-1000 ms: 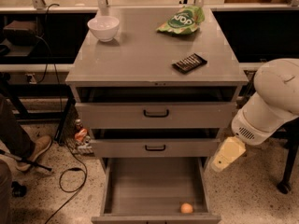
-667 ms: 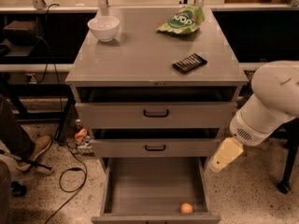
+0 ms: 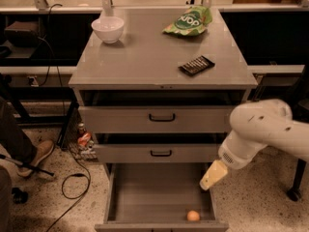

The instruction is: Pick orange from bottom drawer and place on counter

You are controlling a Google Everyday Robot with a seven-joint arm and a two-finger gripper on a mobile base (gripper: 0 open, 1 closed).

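Observation:
The orange (image 3: 193,216) lies in the open bottom drawer (image 3: 145,197), near its front right corner. The grey counter (image 3: 145,57) is the cabinet's flat top. My gripper (image 3: 213,175) hangs from the white arm (image 3: 263,129) at the right, over the drawer's right edge, above and a little right of the orange, not touching it.
On the counter stand a white bowl (image 3: 107,29) at the back left, a green chip bag (image 3: 189,20) at the back right and a dark snack bar (image 3: 196,65) near the right front. The two upper drawers (image 3: 159,117) stand slightly open. A person's shoe (image 3: 34,156) and cables lie on the floor at left.
The arm and gripper have moved down and left, toward the open bottom drawer. The orange has not moved.

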